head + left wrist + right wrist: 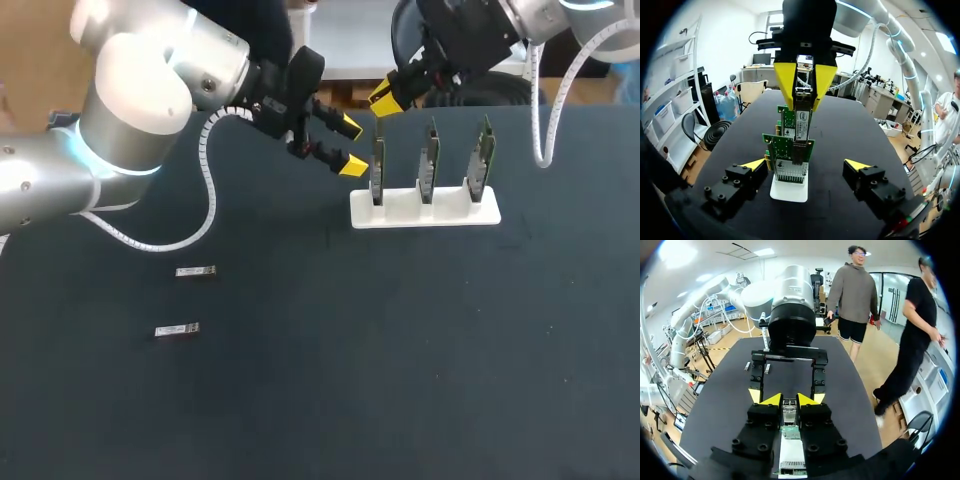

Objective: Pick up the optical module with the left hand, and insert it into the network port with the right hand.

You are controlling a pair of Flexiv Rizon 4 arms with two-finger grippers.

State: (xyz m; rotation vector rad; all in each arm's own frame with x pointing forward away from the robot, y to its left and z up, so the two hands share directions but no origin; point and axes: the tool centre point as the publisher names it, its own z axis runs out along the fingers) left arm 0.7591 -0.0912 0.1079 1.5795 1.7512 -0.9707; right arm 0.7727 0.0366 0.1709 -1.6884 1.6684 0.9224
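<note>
My right gripper (802, 86) clamps the optical module (802, 122) upright over the end network card (786, 147) on the white stand (789, 193), aligned for insertion, while my left gripper (346, 143) hangs open beside the stand.

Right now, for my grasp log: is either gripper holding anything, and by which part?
The right gripper holds the optical module by its upper end; the left gripper is empty.

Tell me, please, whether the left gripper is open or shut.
Open. The left gripper shows its yellow tips spread wide apart, with nothing held between them.
</note>
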